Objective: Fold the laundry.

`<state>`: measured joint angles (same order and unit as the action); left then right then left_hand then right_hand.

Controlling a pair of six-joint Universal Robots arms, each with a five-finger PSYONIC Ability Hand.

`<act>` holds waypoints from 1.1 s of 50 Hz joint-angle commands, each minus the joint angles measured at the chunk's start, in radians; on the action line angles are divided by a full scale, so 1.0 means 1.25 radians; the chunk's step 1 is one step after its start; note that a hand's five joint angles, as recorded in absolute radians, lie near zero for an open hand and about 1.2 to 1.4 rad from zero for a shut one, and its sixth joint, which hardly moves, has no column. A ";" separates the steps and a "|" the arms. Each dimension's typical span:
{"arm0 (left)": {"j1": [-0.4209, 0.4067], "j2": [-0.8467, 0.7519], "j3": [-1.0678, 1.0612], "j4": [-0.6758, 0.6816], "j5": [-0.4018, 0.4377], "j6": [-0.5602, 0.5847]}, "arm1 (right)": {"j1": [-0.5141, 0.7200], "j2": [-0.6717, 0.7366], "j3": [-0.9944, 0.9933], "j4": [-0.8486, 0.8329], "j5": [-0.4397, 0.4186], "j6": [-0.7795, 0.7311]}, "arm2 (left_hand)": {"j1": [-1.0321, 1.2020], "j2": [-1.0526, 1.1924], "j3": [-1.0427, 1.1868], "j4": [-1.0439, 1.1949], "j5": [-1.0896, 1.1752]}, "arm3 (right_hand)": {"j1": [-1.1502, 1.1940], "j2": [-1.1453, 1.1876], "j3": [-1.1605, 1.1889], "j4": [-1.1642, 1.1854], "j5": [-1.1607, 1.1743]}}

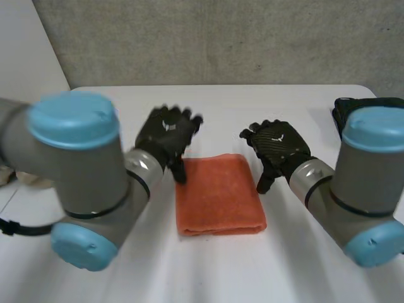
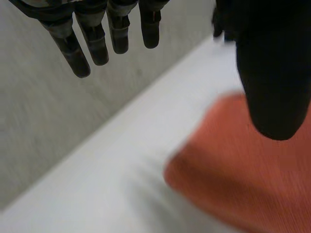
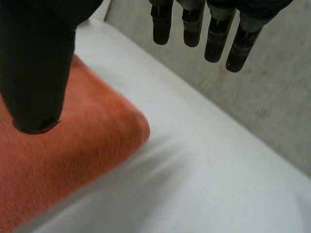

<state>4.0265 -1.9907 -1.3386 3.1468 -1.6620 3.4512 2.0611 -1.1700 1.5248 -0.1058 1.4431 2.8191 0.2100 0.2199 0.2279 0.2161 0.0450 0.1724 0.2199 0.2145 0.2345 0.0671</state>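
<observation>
On the white table (image 1: pixel 252 107) the orange towel (image 1: pixel 218 192) lies between the arms as a neat folded rectangle, so the folding looks done or nearly so, with the left hand (image 1: pixel 165 134) and right hand (image 1: pixel 276 146) flanking its far corners, fingers straight, gripping nothing.

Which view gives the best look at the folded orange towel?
Head view: the whole folded orange towel lies flat between the left hand and right hand. Each wrist view catches one corner, partly behind that hand's thumb.
</observation>
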 commanded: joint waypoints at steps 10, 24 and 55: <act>0.065 0.160 0.024 -0.099 0.256 -0.076 | 0.105 -0.026 0.232 -0.174 -0.002 0.011 | -0.002 -0.010 -0.016 -0.007 -0.010 | 0.002 -0.036 -0.032 -0.048 -0.054; 0.065 0.155 0.013 -0.099 0.260 -0.097 | 0.117 0.093 0.168 -0.225 0.002 -0.002 | -0.002 -0.010 -0.016 -0.007 -0.010 | 0.002 -0.036 -0.032 -0.048 -0.054; 0.063 0.157 0.013 -0.121 0.320 -0.099 | 0.122 0.192 0.066 -0.272 0.003 -0.066 | 0.001 -0.007 -0.014 -0.004 -0.007 | 0.209 0.172 0.176 0.160 0.154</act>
<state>4.0991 -1.7947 -1.3226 3.0138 -1.3124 3.3273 2.2132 -0.9432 1.6365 -0.4340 1.4453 2.7396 0.2100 0.2199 0.2279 0.2161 0.0450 0.2738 0.3129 0.3176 0.3157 0.1324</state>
